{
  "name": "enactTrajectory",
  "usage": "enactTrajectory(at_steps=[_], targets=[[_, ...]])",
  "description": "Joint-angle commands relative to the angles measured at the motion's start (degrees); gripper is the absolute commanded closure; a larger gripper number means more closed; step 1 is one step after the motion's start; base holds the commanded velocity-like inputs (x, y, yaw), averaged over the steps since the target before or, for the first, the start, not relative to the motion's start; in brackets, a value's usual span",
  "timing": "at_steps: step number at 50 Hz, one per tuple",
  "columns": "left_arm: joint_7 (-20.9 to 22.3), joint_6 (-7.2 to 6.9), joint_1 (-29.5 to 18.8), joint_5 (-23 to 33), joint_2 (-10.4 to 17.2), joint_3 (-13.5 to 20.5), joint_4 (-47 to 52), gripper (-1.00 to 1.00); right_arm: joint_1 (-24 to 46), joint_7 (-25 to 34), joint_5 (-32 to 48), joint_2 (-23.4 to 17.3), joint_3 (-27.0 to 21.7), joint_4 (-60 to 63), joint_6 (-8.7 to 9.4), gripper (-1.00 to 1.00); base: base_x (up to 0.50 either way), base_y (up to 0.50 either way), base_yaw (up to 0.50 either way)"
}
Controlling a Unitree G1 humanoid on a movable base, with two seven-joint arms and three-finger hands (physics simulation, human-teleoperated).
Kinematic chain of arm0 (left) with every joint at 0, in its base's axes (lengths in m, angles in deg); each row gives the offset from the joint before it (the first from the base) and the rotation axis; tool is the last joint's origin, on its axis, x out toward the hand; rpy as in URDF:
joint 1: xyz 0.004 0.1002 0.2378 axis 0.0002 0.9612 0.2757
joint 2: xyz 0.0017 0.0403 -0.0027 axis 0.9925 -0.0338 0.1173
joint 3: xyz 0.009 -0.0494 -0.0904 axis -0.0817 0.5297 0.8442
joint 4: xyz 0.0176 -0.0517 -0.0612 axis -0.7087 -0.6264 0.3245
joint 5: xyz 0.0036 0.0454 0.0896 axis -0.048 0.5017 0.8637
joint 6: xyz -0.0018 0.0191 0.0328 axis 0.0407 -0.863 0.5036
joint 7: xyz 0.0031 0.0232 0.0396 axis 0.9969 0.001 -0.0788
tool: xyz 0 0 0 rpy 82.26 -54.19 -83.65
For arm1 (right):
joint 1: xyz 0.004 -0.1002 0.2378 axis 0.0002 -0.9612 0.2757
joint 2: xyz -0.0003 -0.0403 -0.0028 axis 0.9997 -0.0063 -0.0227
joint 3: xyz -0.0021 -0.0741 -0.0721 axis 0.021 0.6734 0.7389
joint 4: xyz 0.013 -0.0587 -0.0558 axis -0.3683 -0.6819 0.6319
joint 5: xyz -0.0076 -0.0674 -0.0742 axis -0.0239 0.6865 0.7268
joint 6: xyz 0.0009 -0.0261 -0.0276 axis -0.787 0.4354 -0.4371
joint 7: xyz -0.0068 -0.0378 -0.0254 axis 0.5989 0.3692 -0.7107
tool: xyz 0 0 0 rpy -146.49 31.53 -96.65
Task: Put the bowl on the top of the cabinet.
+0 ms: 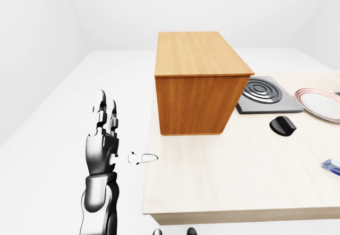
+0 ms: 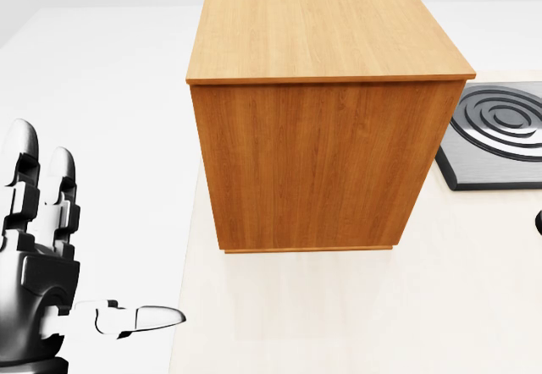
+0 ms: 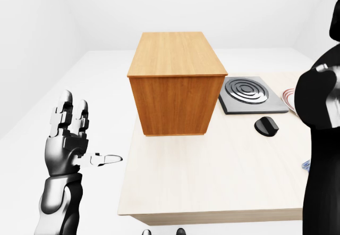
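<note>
The left-eye view shows the whole right part of the table (image 1: 239, 182): a striped plate (image 1: 321, 103) at the right edge, a small blue item (image 1: 332, 165) below it, a black puck-shaped object (image 1: 282, 125) and a grey burner plate (image 1: 265, 94) with concentric rings. The right-eye view covers most of the plate and the blue item with a large dark arm (image 3: 323, 139) at its right edge; its hand is not visible, so its state cannot be told. The head view shows only the cabinet (image 2: 326, 112), part of the burner and the left hand (image 2: 38, 272).

The cabinet is a plain wooden box standing upright on the table's left part, beside the burner plate, its top bare. No bowl appears in any view.

The left hand is raised beside the table's left edge, fingers (image 1: 105, 110) extended upward, thumb (image 2: 140, 317) pointing toward the table, holding nothing.
</note>
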Motion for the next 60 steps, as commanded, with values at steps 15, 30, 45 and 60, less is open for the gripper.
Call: enactTrajectory(at_steps=[15, 30, 45, 60], targets=[[0.33, 0.0, -0.53, -0.34, 0.0, 0.39, -0.9, -1.0, -0.53, -6.77, -0.33, 15.43, -2.44, -1.5, -0.01, 1.0, 0.0, 0.0, 0.0], [1.07, 0.0, 0.28, -0.65, 0.0, -0.25, -0.78, -1.0, -4.94, -7.24, -1.71, 18.61, 0.02, -1.22, -0.01, 1.0, 0.0, 0.0, 0.0], [1.21, 0.0, 0.28, -0.63, -0.02, -0.28, -0.78, -1.0, -10.79, -8.05, -2.51, 19.47, 0.66, -0.91, -0.01, 1.0, 0.0, 0.0, 0.0], [1.21, 0.0, 0.23, -0.67, -0.02, -0.12, -0.71, -1.0, -15.89, -9.28, -2.91, 19.36, 1.45, -0.74, -0.01, 1.0, 0.0, 0.0, 0.0]])
